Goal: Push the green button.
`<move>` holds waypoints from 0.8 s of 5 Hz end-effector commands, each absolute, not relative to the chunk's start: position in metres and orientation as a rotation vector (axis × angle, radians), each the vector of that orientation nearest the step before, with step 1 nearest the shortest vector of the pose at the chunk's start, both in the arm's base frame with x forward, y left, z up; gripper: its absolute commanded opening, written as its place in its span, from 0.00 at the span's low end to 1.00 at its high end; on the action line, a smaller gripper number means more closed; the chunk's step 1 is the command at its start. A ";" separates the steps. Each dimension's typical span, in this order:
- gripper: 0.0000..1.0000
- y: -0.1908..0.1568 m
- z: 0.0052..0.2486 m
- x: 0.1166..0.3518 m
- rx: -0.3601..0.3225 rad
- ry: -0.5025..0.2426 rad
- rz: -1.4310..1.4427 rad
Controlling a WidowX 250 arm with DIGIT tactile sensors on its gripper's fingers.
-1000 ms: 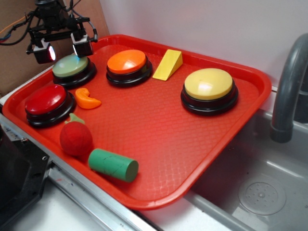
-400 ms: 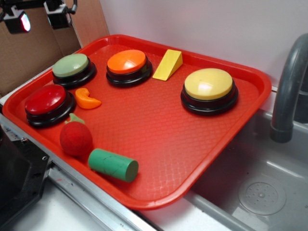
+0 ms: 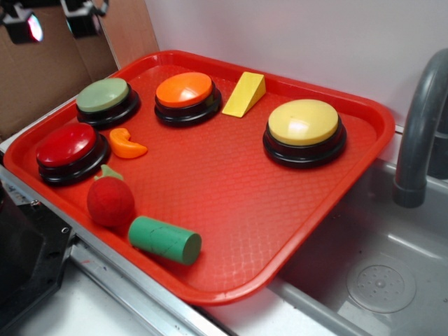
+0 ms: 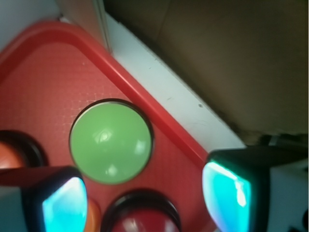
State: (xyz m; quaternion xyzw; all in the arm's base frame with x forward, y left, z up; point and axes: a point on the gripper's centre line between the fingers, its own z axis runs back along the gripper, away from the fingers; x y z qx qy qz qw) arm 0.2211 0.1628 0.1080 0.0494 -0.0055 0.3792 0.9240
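Green button (image 3: pixel 103 94): seated on its black base in the far left corner of the red tray (image 3: pixel 231 182), beside the orange button (image 3: pixel 184 89) and behind the red button (image 3: pixel 66 144). My pincer (image 3: pixel 54 22), released with jaws apart, hangs well above it, untouching.

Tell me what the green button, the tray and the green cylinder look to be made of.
Green button: smooth glossy plastic dome, judging by the highlights seen from the wrist, on a black, likely plastic base. Tray: hard red plastic with a fine pebbled texture. Green cylinder: probably painted wood; matte, with scuffs.
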 end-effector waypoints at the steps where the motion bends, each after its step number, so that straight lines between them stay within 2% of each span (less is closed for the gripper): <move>1: 1.00 0.169 0.060 0.251 0.065 -0.037 0.801; 2: 1.00 0.162 0.044 0.250 -0.046 -0.001 0.954; 3: 1.00 0.158 0.049 0.249 -0.026 0.034 0.956; 4: 1.00 0.148 0.085 0.237 0.040 -0.036 0.904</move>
